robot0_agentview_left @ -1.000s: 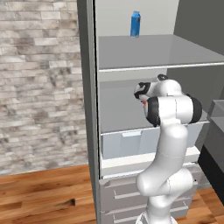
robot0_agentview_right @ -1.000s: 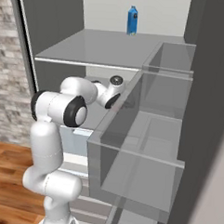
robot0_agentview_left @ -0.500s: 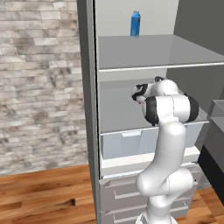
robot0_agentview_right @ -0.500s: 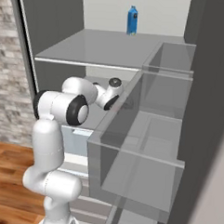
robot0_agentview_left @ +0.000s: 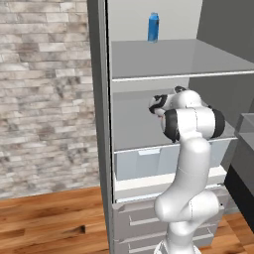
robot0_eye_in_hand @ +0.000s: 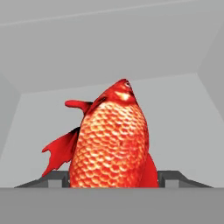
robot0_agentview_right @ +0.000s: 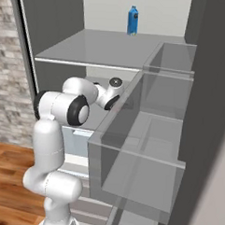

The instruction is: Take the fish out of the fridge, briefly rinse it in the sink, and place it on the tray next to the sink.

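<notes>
The arm reaches into the open fridge (robot0_agentview_left: 104, 99), its wrist level with the middle shelf (robot0_agentview_left: 131, 124), the one under the top shelf (robot0_agentview_left: 168, 59) and above the drawer (robot0_agentview_left: 144, 161). From the left base view the gripper (robot0_agentview_left: 156, 105) shows as a dark tip at the far left end of the white wrist, pointing in over the left half of that shelf. In the right base view the wrist sits just left of the clear door bins (robot0_agentview_right: 145, 149), and the fingers themselves are hidden behind the wrist there.

The fish (robot0_eye_in_hand: 111, 140) lies right in front of the hand camera, red and scaly, on the pale shelf floor, its body running away from the gripper toward the far wall. 2 red fins stick out on its left side. The 2 dark fingertips (robot0_eye_in_hand: 54, 178) show low at either side of the near end of the fish, one left and one right, so the body lies between them. There is a small gap on the left and the right tip sits just beside the body; I cannot tell whether the fingers are already pressing on it, so whether the fish is gripped is unclear. The jaws stand partly apart, about a fish-body's width.

A blue carton (robot0_agentview_left: 153, 27) stands upright on the top shelf, near the far wall, well apart from the gripper.
</notes>
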Motion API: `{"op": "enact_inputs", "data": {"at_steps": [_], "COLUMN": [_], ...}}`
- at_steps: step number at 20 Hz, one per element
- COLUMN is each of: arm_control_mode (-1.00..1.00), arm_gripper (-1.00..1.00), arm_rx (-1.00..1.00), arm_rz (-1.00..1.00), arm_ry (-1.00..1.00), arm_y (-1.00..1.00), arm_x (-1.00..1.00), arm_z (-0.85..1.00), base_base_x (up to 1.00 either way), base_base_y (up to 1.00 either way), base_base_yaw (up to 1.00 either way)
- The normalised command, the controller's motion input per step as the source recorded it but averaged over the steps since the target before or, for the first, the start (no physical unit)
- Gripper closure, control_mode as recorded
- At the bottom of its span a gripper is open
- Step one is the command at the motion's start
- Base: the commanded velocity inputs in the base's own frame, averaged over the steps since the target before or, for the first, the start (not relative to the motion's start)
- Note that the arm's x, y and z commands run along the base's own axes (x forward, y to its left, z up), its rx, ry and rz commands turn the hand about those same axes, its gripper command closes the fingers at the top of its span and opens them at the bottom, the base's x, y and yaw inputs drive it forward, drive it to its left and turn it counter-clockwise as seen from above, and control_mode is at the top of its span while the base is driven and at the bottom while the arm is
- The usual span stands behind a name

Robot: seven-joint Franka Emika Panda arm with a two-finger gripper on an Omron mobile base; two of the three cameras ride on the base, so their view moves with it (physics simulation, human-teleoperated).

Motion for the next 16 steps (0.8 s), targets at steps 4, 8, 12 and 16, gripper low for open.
{"op": "enact_inputs", "data": {"at_steps": [4,8,12,16], "arm_control_mode": [-1.00,-1.00,-1.00,-1.00], "arm_gripper": [1.00,1.00,1.00,1.00], "arm_rx": [0.00,0.00,0.00,0.00], "arm_rz": [0.00,0.00,0.02,0.03], "arm_ry": [-0.01,-0.01,0.00,0.00], "arm_y": [0.00,0.01,0.01,0.07], "arm_x": [-0.26,-0.72,-0.97,-1.00], "arm_z": [0.00,0.11,0.54,0.89], "base_base_x": [0.00,0.00,0.00,0.00], "base_base_y": [0.00,0.00,0.00,0.00], "base_base_yaw": [0.00,0.00,0.00,0.00]}}
